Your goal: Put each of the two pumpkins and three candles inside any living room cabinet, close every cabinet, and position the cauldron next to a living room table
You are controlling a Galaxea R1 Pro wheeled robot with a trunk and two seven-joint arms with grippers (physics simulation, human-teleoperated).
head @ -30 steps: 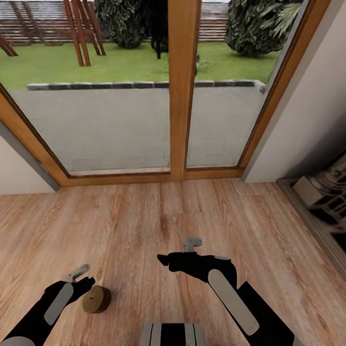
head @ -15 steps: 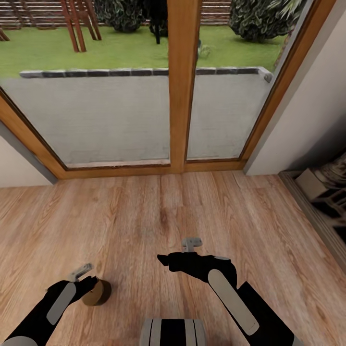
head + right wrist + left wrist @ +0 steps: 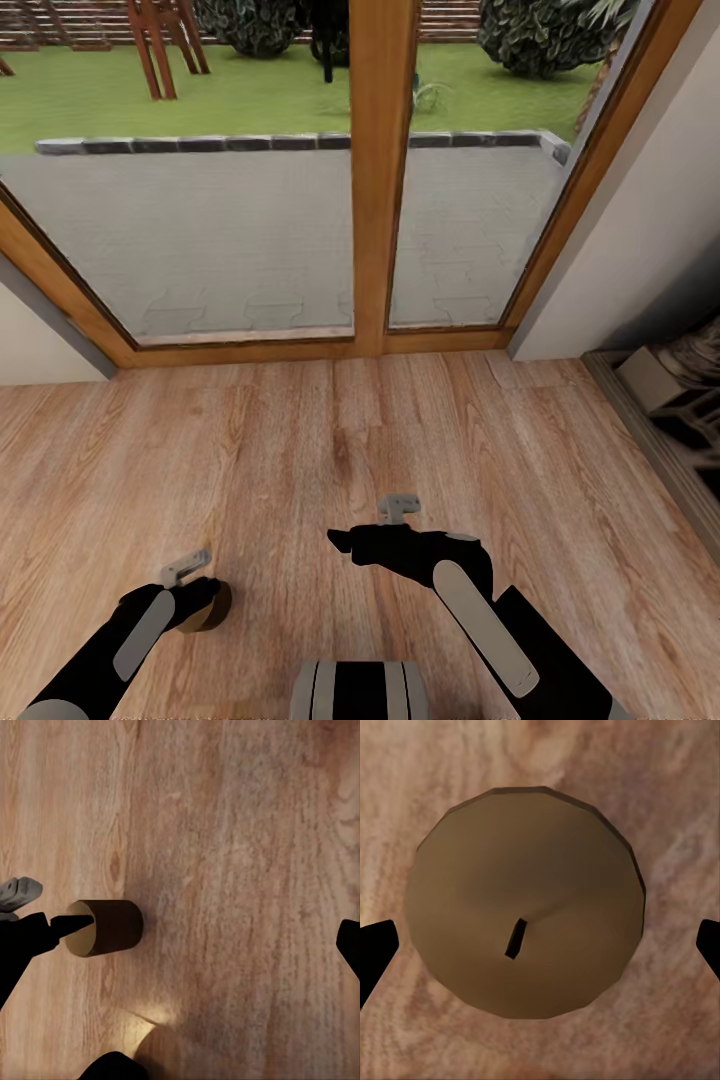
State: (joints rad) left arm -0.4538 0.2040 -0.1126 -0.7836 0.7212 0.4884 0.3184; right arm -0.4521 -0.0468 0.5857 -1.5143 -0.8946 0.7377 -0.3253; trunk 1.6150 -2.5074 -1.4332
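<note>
One candle [image 3: 212,610] stands on the wood floor [image 3: 330,450] before the glass door [image 3: 370,170]. Left gripper [image 3: 540,945] hangs directly above it, fingers spread wide either side. Right gripper [image 3: 180,937] hovers apart, released and empty.

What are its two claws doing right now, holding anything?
Left gripper: open, jaws either side of the candle on the floor, not gripping.
Right gripper: open, holding nothing.
</note>
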